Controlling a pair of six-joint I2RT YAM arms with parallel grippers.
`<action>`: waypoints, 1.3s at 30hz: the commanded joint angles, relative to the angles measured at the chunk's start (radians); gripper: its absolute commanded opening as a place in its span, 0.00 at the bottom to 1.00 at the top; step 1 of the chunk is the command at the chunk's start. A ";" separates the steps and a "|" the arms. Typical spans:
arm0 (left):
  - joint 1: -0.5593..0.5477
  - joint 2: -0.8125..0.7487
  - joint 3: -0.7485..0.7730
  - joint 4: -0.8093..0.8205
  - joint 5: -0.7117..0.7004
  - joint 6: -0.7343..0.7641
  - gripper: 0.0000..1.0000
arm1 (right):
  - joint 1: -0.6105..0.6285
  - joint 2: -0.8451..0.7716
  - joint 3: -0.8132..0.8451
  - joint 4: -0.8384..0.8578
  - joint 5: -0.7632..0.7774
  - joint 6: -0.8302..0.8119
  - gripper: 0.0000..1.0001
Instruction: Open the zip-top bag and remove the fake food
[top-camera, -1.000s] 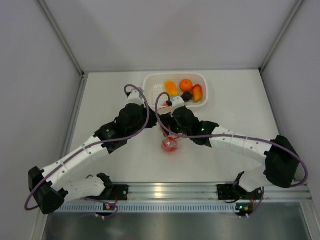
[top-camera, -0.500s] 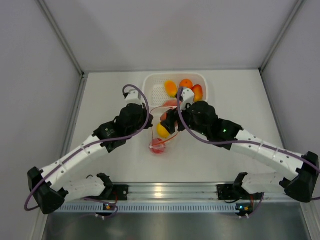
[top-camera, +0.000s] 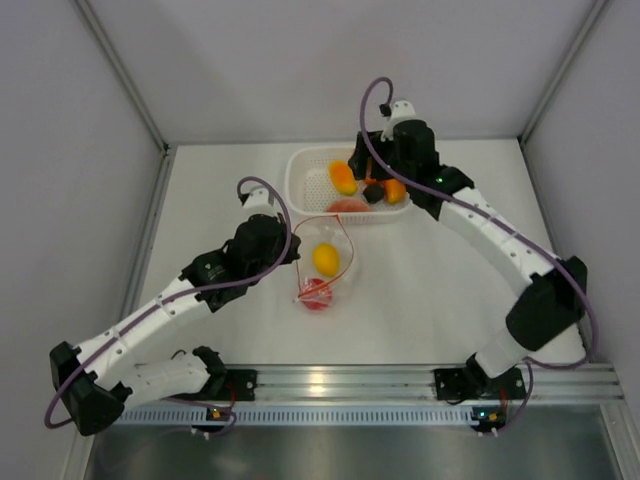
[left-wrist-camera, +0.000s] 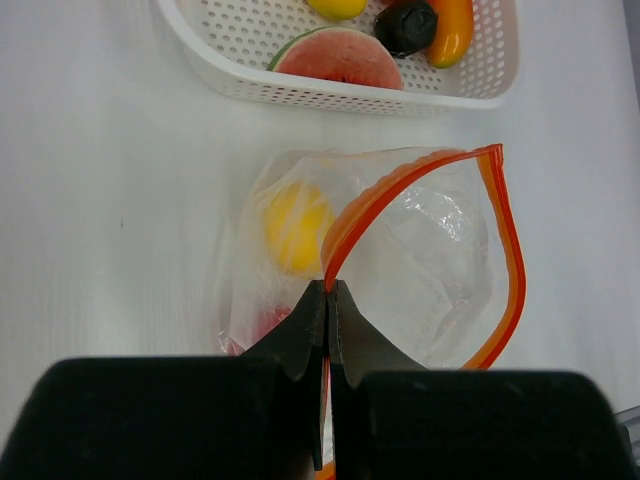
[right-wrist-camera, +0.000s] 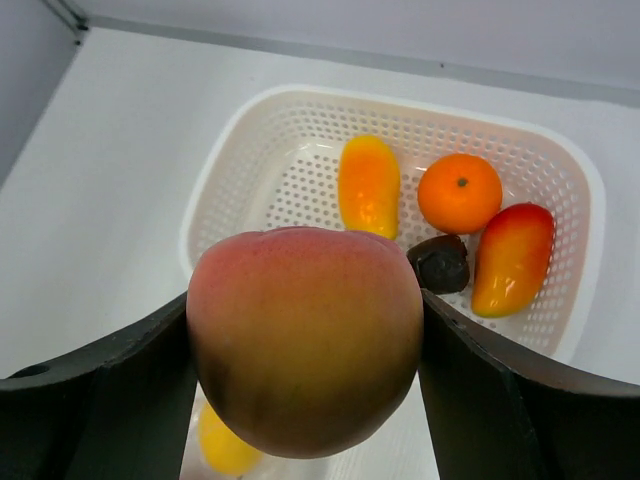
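The clear, crinkly zip-top bag (left-wrist-camera: 430, 260) lies on the white table (top-camera: 220, 200) at the centre of the top view, just below the white perforated basket (top-camera: 300, 170). Its orange-red zip strip gapes in a wide loop. A yellow fruit (left-wrist-camera: 295, 225) and a red piece (top-camera: 316, 293) show through the plastic.

The left arm slants from the lower left of the frame up to the bag. The left gripper (left-wrist-camera: 328, 290) is clenched on the zip strip at the middle of the mouth's left side. The right arm bends at the right edge and reaches to the upper centre, its wrist above the basket. In its wrist view the right gripper (right-wrist-camera: 305, 340) clasps a peach-like fruit (right-wrist-camera: 305, 370) between spread fingers.

In the basket lie an elongated orange-yellow piece (right-wrist-camera: 368, 185), an orange (right-wrist-camera: 459, 192), a dark piece (right-wrist-camera: 440, 263), a red-and-yellow piece (right-wrist-camera: 513, 257) and a watermelon slice (left-wrist-camera: 338, 58).

From above, the right gripper hides the held fruit. The left gripper's body cuts off the bag's lower end. The red piece is too blurred through the plastic to identify.
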 joint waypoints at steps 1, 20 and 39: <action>0.004 -0.041 -0.008 0.001 -0.004 -0.024 0.00 | -0.020 0.203 0.160 -0.054 0.013 -0.020 0.55; 0.001 -0.058 -0.002 0.001 0.053 -0.044 0.00 | -0.010 0.599 0.538 -0.079 -0.129 -0.033 1.00; 0.001 -0.036 0.028 0.004 0.045 -0.079 0.00 | 0.075 -0.165 -0.171 -0.014 -0.294 0.063 0.48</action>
